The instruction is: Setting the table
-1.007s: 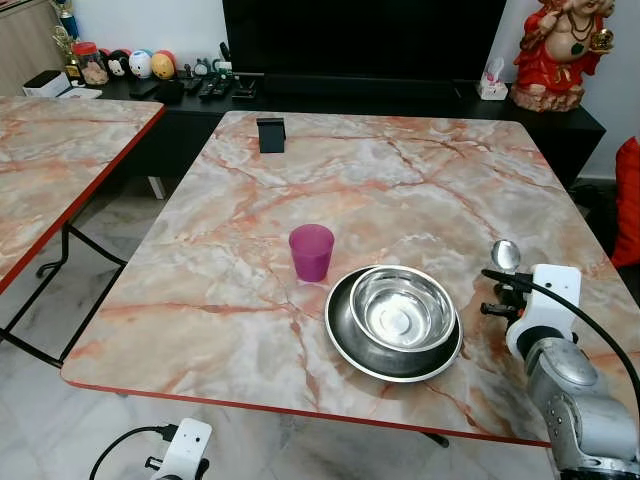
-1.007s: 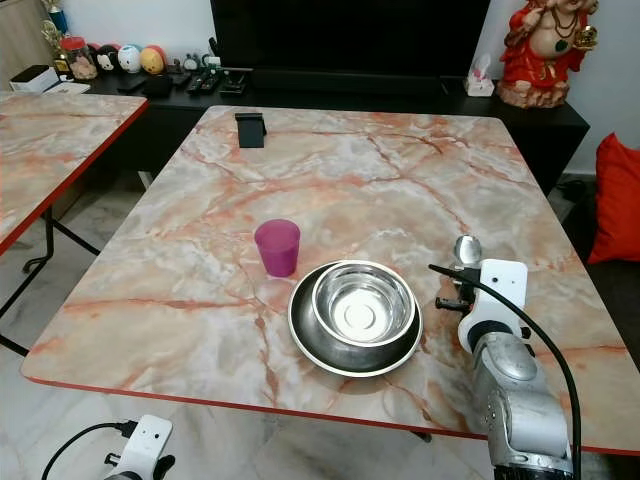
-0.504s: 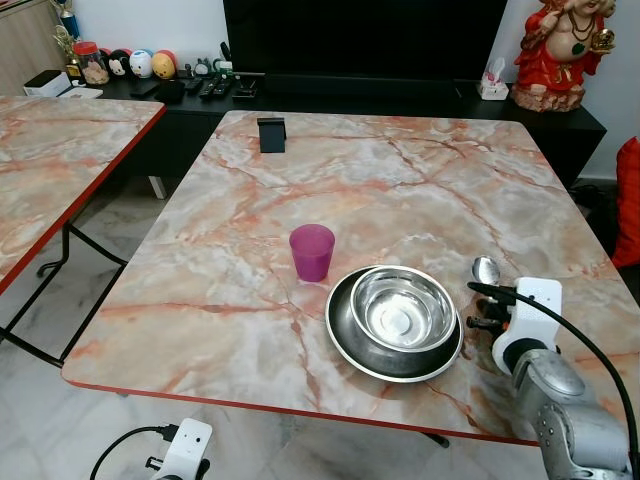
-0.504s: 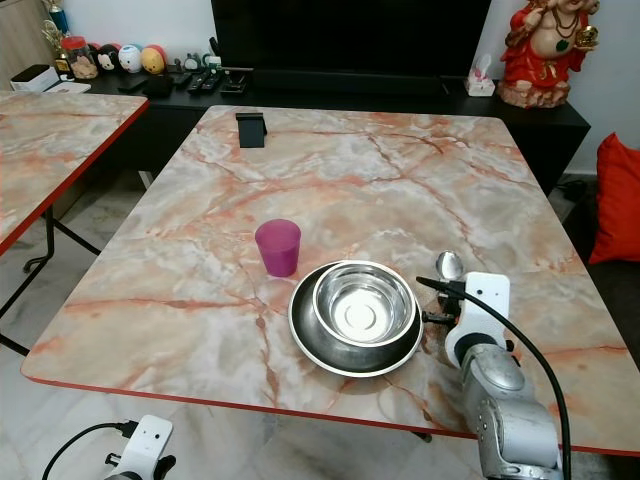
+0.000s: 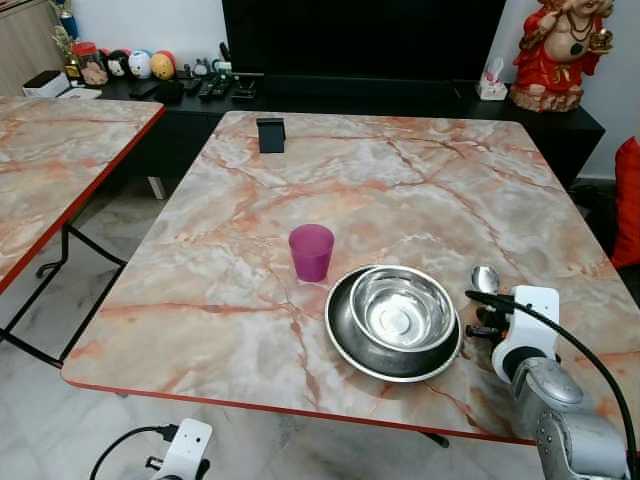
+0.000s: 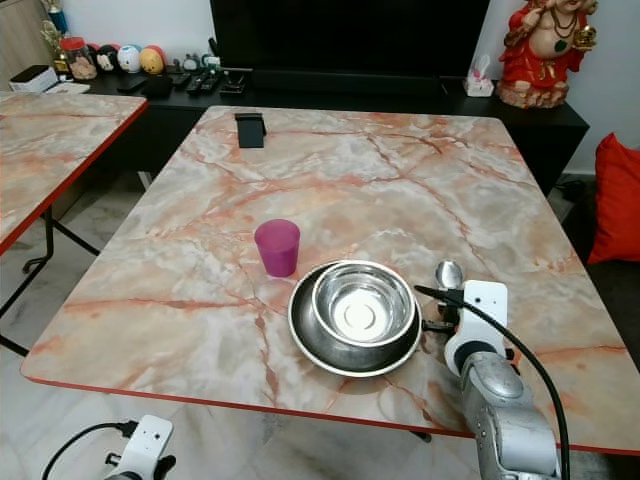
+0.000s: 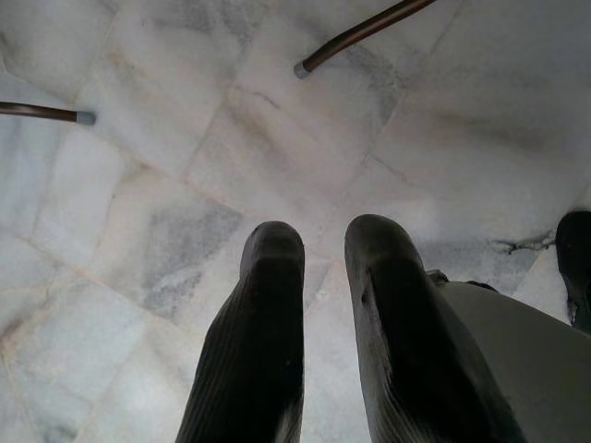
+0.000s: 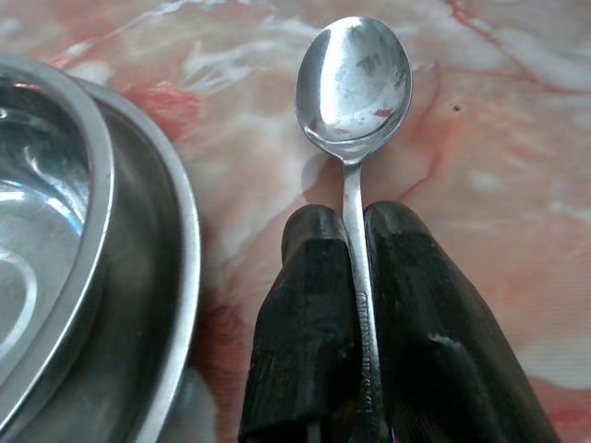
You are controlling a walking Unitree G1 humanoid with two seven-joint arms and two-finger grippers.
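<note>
My right gripper [image 8: 349,221] is shut on the handle of a steel spoon [image 8: 355,78], with the spoon's bowl pointing away from me. The spoon [image 5: 485,278] hangs low over the marble table [image 5: 400,190], just right of a steel plate [image 5: 345,340]. A steel bowl [image 5: 402,306] sits inside that plate. The plate's rim [image 8: 175,240] lies close beside the fingers. A purple cup [image 5: 311,251] stands upright at the plate's far left. My left gripper [image 7: 323,240] hangs idle above the floor tiles, slightly open, with nothing in it.
A small black holder [image 5: 271,134] stands near the table's far left edge. A second marble table [image 5: 60,150] is on the left. Behind are a black TV console [image 5: 350,95], a red statue [image 5: 560,50] and a red cushion [image 5: 630,200].
My right gripper has carried the spoon leftward and toward me, closer to the plate's right rim. Cup, plate and bowl have stayed put.
</note>
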